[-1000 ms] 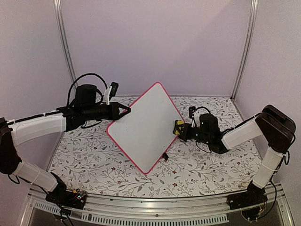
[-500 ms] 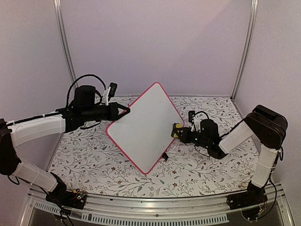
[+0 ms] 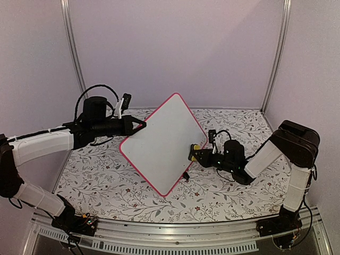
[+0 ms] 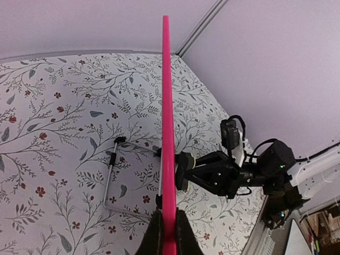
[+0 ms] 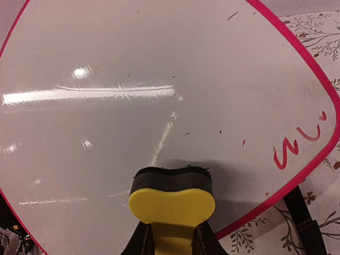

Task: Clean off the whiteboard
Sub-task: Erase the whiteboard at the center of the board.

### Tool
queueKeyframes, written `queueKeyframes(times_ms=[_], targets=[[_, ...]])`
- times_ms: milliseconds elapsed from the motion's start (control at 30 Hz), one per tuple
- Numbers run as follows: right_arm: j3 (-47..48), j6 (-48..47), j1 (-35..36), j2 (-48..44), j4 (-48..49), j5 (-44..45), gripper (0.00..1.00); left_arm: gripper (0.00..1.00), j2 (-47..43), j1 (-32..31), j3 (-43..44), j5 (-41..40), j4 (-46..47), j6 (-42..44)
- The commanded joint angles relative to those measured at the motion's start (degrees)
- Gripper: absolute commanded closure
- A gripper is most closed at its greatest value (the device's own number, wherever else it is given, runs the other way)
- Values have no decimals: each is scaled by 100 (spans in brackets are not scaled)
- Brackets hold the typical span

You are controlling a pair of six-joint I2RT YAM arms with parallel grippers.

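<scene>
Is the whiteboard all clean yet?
Not quite. Most of the whiteboard looks wiped white. The left gripper holds it up by its edge, and the right gripper has the yellow eraser against it. Red squiggles near one corner are left.

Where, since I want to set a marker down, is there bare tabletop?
Bare table lies near-left, between the left arm and the whiteboard, and far-right, behind the right arm. The middle is crowded: the left gripper grips the board's edge, and the right gripper holds the yellow eraser against it.
</scene>
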Motion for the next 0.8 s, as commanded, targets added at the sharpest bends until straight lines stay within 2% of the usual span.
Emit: queueKeyframes(times_ms=[0,100,333,533,767], targets=[[75,52,99,59,-191,60,96,100,-187,-14,6,317,875,198],[214,-19,3,-8,-569,336,96,100,-191,-7,0,341,889,199],[297,65,-472,-96,-726,433,96,100,-205,-1,-12,395,923,195],[658,-64,-669,-50,-1076,505,96,100,-204,23,-18,499,981,183],[1113,5,-925,123,-1570,978,96,100,-221,31,-35,549,1026,176]])
